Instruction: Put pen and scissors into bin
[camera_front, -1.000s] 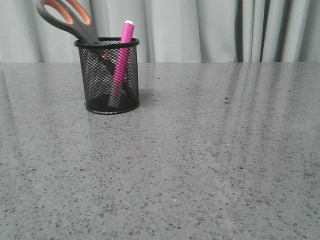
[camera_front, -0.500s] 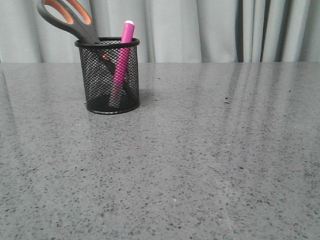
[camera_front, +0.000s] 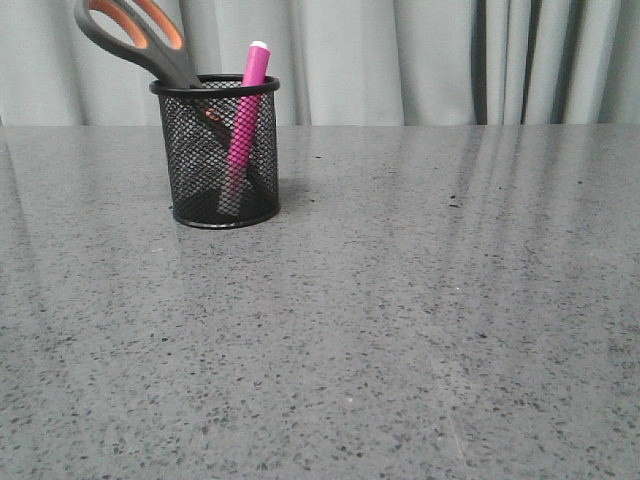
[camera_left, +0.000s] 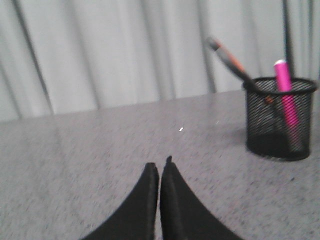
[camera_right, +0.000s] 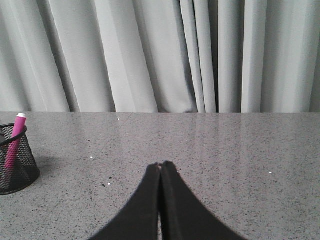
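Grey pleated curtain fills the whole backdrop behind the far edge of the surface, which is grey speckled stone w/ soft vertical reflections.

Bin stands upright on the surface, black mesh, near the curtain side. From the left jaws it sits ahead and well off to one side, well apart, w/ bare surface between; nothing stands btwn jaws and bin. From the right jaws the bin is off to the opposite side, cut by the frame edge, also well apart.

Scissors are in the bin blades-down, leaning, handles w/ orange-lined loops sticking out above the rim and tilted away from the pen; dark blades show thru the mesh. In the left wrist view the scissors lean out over the rim toward the jaws' side. Not seen in the right wrist view.

Pen is in the bin too, pink, near upright w/ a slight lean, white tip up and poking above the rim, just beside the scissors' shaft. Also seen as pen and pen.

Left jaws: closed, tips pressed together, holding nothing, low over bare surface. Right jaws: same, fingers meeting at the tips, nothing btwn them, bare surface ahead up to the curtain.
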